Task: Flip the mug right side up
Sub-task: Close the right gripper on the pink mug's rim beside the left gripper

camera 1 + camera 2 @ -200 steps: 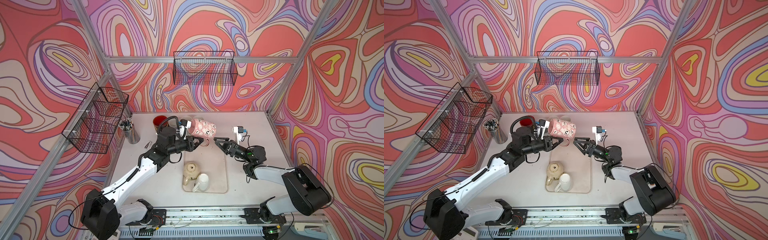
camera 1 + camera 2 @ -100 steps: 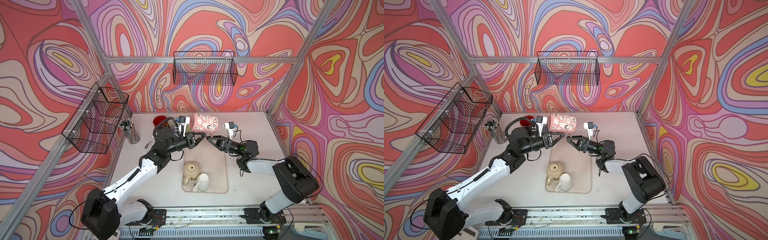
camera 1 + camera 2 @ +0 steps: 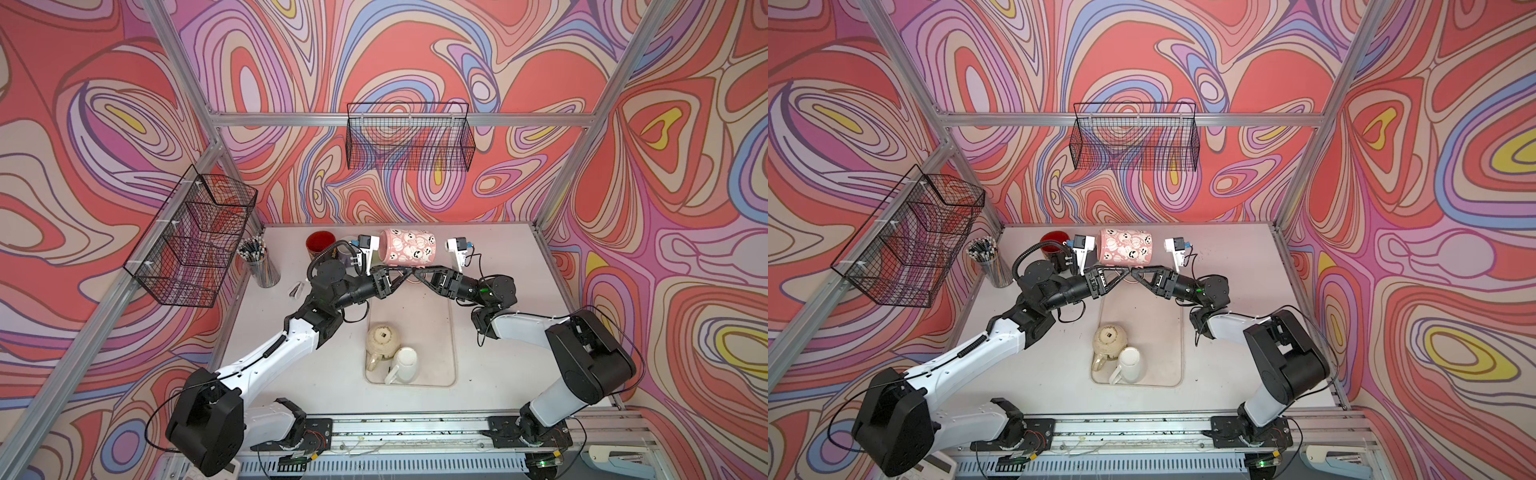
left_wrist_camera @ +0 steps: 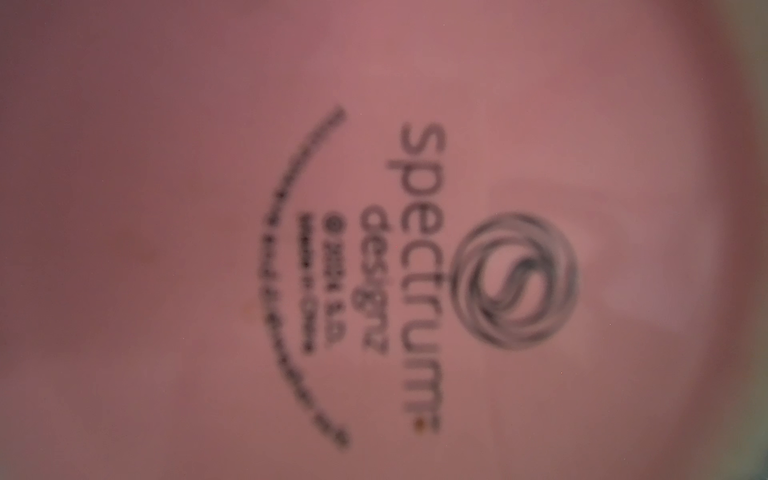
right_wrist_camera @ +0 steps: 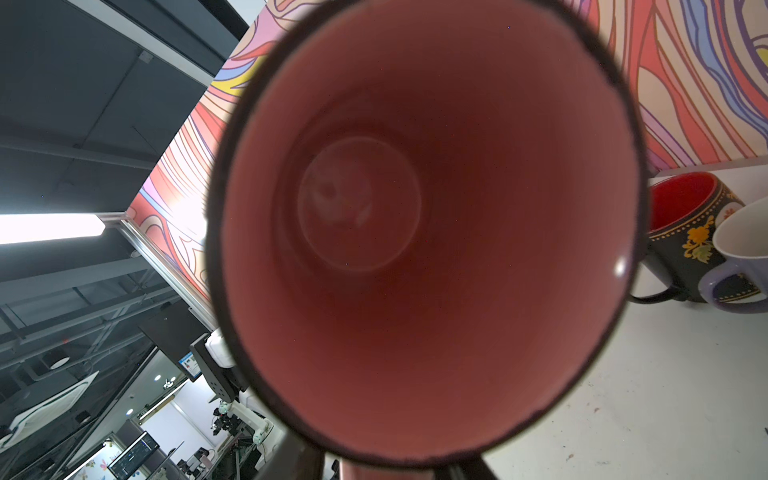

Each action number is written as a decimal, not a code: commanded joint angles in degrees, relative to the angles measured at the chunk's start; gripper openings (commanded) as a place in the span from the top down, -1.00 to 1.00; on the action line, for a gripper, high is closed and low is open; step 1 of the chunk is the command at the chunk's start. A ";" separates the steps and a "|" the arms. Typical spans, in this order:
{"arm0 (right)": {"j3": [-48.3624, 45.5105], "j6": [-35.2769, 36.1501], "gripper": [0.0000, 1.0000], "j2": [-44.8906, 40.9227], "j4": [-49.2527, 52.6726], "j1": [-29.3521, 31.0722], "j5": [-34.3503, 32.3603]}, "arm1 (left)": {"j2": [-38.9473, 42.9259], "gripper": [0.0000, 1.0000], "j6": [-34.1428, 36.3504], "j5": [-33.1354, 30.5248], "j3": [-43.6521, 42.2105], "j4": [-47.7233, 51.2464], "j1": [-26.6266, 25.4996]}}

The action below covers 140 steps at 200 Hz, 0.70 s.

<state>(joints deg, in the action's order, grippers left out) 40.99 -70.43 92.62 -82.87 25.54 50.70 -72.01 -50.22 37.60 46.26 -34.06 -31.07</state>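
Mug (image 3: 409,247): lies sideways aloft, base toward left gripper (image 3: 405,273) clamped beneath it, mouth toward right gripper (image 3: 422,274), closure unclear.

pink mug (image 3: 409,247) sideways — left claw (image 3: 406,272), right claw (image 3: 419,273) tip to tip beside it

Your left arm (image 3: 266,357) stretches from its base at the front diagonally toward the middle rear, elbow sharply bent out to the left. Your left gripper (image 3: 404,273) points to the right, its jaws drawn nearly together and pinching the mug (image 3: 409,247) from below. Your right arm (image 3: 519,328) is folded sharply at the elbow, forearm reaching leftward. Your right gripper (image 3: 420,274) faces the left one almost tip to tip. Its jaws stand narrow, but you cannot tell whether they grip anything.
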 commanded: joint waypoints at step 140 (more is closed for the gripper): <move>0.11 -0.33 1.00 0.40 -2.41 -0.25 -1.13 | -0.15 0.05 0.50 -1.90 -4.77 -8.19 -0.55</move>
<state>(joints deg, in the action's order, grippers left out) 41.19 -72.29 94.41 -80.40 25.21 50.85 -74.83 -51.86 36.29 41.85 -44.05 -31.40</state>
